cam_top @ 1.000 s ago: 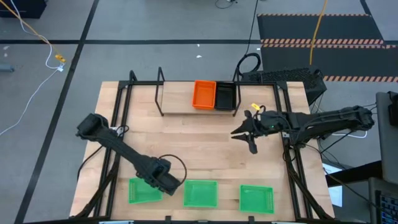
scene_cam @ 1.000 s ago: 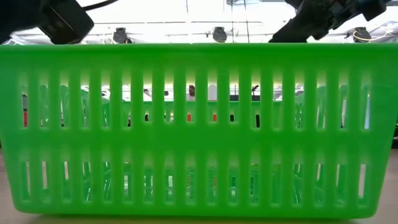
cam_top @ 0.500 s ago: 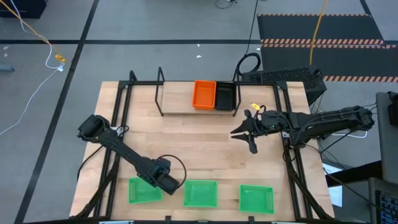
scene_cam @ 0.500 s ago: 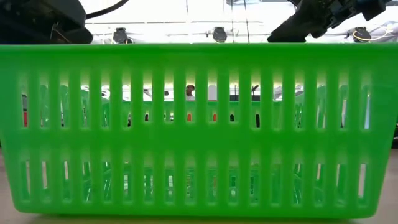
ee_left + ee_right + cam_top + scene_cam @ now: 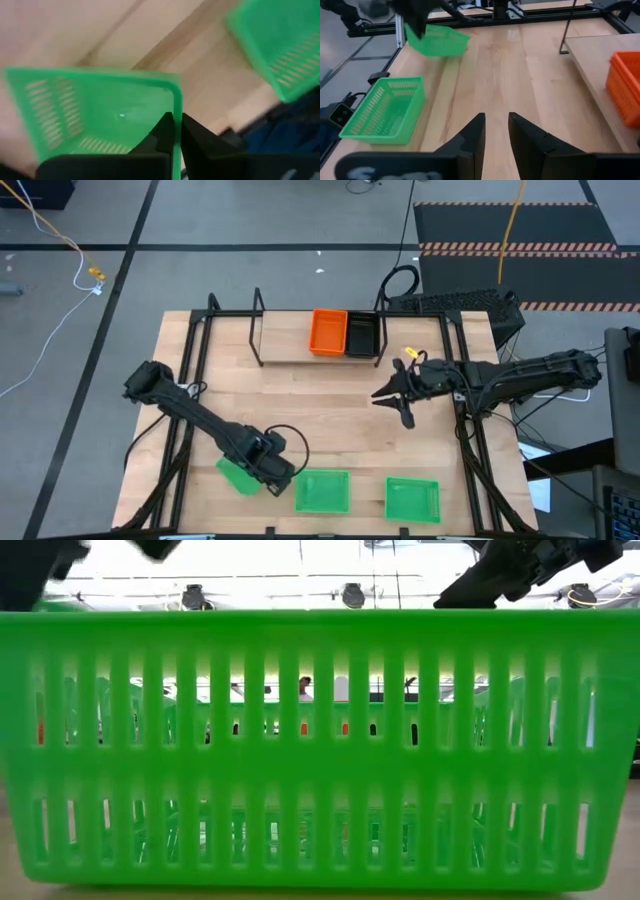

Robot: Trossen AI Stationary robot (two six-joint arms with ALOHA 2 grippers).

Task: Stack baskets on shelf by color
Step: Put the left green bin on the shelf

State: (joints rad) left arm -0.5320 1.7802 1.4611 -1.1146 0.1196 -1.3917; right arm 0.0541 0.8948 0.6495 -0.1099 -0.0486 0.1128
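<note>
Risk: left gripper (image 5: 268,472), pinched on one wall of the tilted green basket (image 5: 238,476) near the table's (image 5: 300,410) front-left corner, could let it swing and slip; right gripper (image 5: 392,394) hung slightly open, empty.

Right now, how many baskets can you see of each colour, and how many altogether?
Green baskets: 3
Orange baskets: at least 1
Black baskets: at least 1
Total: 5 visible; whether the orange and black ones are stacks cannot be told.
</note>
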